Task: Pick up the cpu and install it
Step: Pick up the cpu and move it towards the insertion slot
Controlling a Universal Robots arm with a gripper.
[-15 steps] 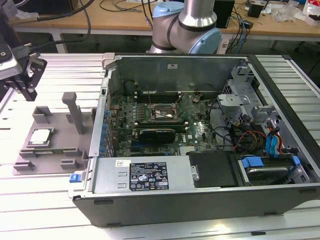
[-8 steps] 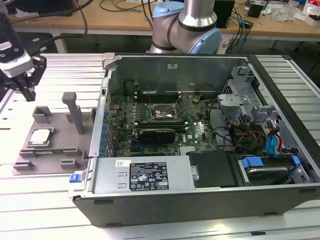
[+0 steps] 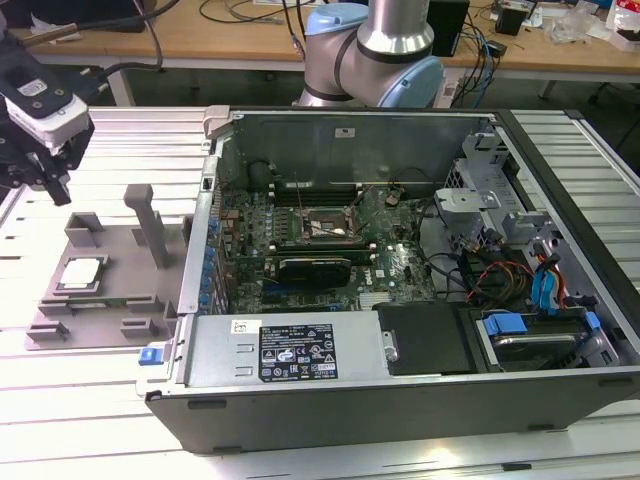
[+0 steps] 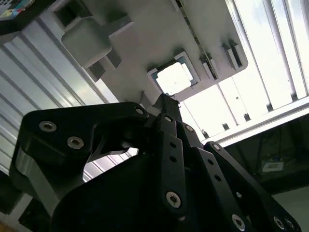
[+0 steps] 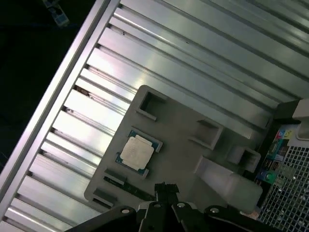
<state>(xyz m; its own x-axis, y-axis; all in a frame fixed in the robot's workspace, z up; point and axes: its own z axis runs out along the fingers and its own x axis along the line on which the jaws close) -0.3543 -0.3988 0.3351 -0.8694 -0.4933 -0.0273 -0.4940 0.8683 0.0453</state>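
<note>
Found the cpu (image 3: 80, 272) lying flat, metal face up, in a square pocket of the grey tray (image 3: 120, 252). Confirmed the same seating in the second wrist view (image 4: 175, 78) and the first wrist view (image 5: 137, 152), with a thin dark rim showing around the bright top. Not gripped, and not touched by anything.

Located the gripper (image 3: 55, 185) above the tray's far corner, on the exterior view's left, lifted clear of the tray and apart from the cpu. Checked the claw in both wrist views (image 4: 165, 102) (image 5: 163, 187): fingers drawn together to one narrow tip, with nothing clamped between them. Tip pointing down toward the tray, close beside the cpu pocket as seen from the wrist, but off the chip itself.

Noted on the tray a tall upright post (image 3: 150, 225) behind the cpu pocket, toward the exterior view's right, and a low block (image 3: 85, 230) at the tray's back edge. Tray resting on the slatted aluminium table (image 3: 90, 400).

Recorded an open computer case (image 3: 420, 400) just beside the tray, on the exterior view's right. Inside it, a green motherboard (image 3: 400, 265) carrying a dark socket frame (image 3: 322, 228), well apart from the tray. Seen behind the case, away from the tray, the base of the arm (image 3: 385, 45).
</note>
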